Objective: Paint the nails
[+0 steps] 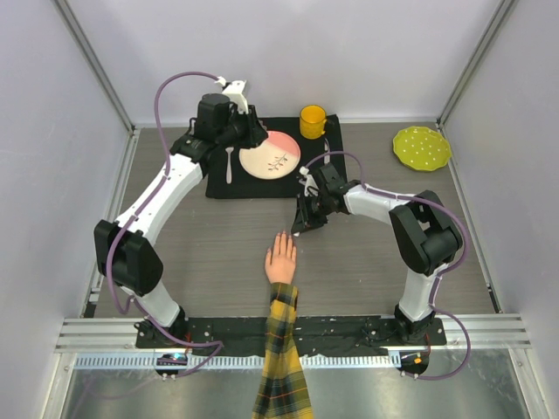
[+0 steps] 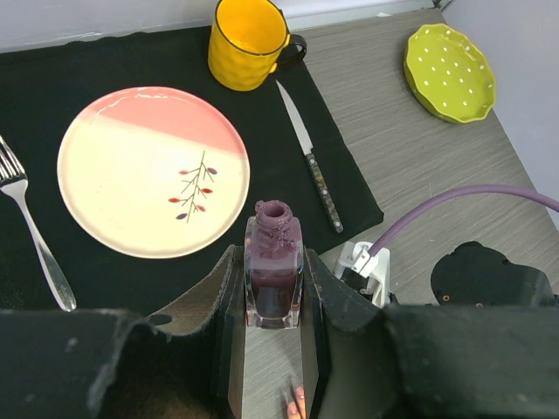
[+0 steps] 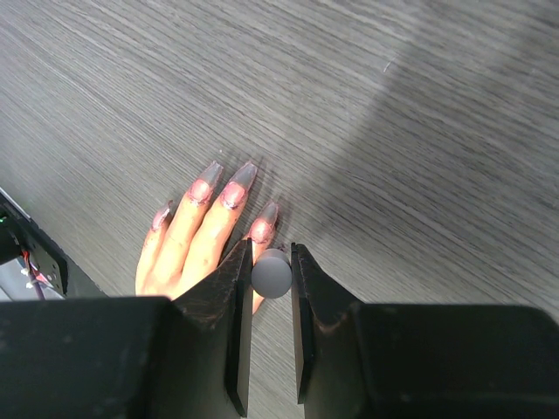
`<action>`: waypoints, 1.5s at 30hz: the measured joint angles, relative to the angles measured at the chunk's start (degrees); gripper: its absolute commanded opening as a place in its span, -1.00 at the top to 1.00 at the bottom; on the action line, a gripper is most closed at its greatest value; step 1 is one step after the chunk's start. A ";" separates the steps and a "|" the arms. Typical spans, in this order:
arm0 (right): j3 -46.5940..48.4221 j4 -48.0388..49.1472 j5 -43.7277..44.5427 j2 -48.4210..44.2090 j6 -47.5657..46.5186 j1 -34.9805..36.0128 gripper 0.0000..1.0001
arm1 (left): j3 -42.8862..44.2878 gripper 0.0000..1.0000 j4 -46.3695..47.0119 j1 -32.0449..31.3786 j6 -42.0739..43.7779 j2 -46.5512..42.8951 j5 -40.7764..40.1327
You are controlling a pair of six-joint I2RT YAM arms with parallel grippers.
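- Nails (image 3: 241, 179) tip the person's hand (image 1: 281, 259), which lies flat on the table (image 1: 367, 262) between the arms.
- Right gripper (image 3: 271, 253) pinches a round grey cap (image 3: 272, 274) just beside them.
- Left gripper (image 2: 273, 257) clamps the uncapped purple bottle (image 2: 274, 292) near the black mat (image 2: 122, 52).

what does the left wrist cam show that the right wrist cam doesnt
Left wrist only: the left gripper shut on the open purple polish bottle, plus the plate, yellow mug, knife, fork and green dish. Right wrist only: the nails up close, and the right gripper shut on a round pale cap. Both: the wood-grain table and some of the person's hand.
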 measured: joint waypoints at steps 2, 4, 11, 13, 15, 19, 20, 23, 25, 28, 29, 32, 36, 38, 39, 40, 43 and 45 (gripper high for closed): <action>0.15 -0.07 0.00 0.02 0.00 0.00 0.98 | 0.00 1.00 0.02 0.00 0.00 0.00 0.00; 0.37 0.02 0.00 0.22 0.00 0.00 0.98 | 0.02 1.00 0.00 0.00 0.00 0.00 0.00; 0.48 -0.09 0.11 0.63 0.00 -0.11 0.98 | 0.00 1.00 0.02 0.24 0.00 0.00 0.02; 0.48 -0.07 0.17 0.63 0.00 -0.15 0.98 | 0.00 1.00 0.00 0.31 0.00 0.00 0.00; 0.48 -0.07 0.20 0.63 0.02 -0.17 0.98 | 0.02 1.00 0.02 0.31 0.00 0.00 0.00; 0.46 -0.04 0.20 0.63 0.02 -0.24 0.98 | 0.00 1.00 0.02 0.31 -0.02 0.00 0.02; 0.46 -0.04 0.20 0.63 0.02 -0.26 0.98 | 0.00 1.00 0.02 0.31 -0.02 0.00 0.02; 0.46 -0.02 0.17 0.63 0.02 -0.28 0.98 | 0.00 1.00 0.04 0.31 -0.04 0.00 0.02; 0.46 0.00 0.15 0.63 0.04 -0.28 0.98 | 0.00 1.00 0.07 0.31 -0.04 0.00 0.02; 0.22 0.22 0.15 0.63 0.07 -0.28 0.98 | 0.00 1.00 0.04 0.31 -0.04 0.00 0.02; 0.07 0.24 0.13 0.63 0.11 -0.28 0.98 | 0.00 1.00 0.07 0.31 -0.04 0.00 0.02; -0.22 0.28 0.11 0.63 0.17 -0.28 0.98 | 0.00 1.00 0.04 0.31 -0.17 0.00 0.02; -0.74 0.37 0.11 0.57 0.20 -0.28 0.98 | 0.00 1.00 0.07 0.31 -0.26 0.00 0.00; -0.98 0.39 0.13 0.50 0.20 -0.28 0.98 | -0.07 1.00 0.09 0.31 -0.26 0.00 0.00; -1.11 0.48 0.17 0.39 0.20 -0.28 0.98 | -0.15 1.00 0.11 0.31 -0.26 0.00 0.00; -1.33 0.52 0.22 0.07 0.20 -0.28 0.98 | -0.31 1.00 0.15 0.31 -0.28 0.00 0.00; -2.14 0.55 0.44 -1.46 0.22 -0.28 0.98 | -0.94 1.00 0.20 0.31 -0.35 -0.20 0.00; -2.43 0.55 0.61 -2.78 0.26 -0.26 0.98 | -1.38 1.00 0.17 0.31 -0.46 -0.46 -0.02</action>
